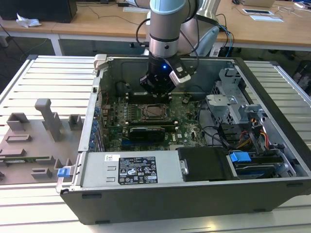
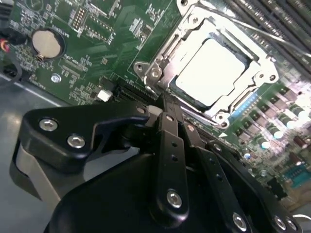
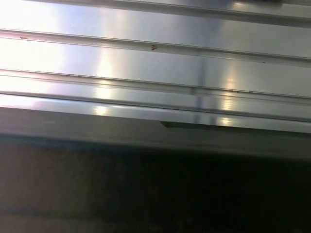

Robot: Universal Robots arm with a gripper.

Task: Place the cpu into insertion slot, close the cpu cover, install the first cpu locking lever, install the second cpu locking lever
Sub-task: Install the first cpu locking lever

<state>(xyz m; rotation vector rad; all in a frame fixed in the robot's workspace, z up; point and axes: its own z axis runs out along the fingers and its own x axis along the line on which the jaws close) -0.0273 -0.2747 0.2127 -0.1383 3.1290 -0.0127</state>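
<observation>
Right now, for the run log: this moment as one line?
cpu seated in insertion slot | cpu cover down | gripper beside socket

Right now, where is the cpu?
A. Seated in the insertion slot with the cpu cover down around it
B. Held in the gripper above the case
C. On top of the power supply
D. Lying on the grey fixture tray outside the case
A: in the second wrist view the cpu sits flat in the insertion slot, with the cpu cover framing its bright metal top, and the gripper is beside the socket.
</observation>
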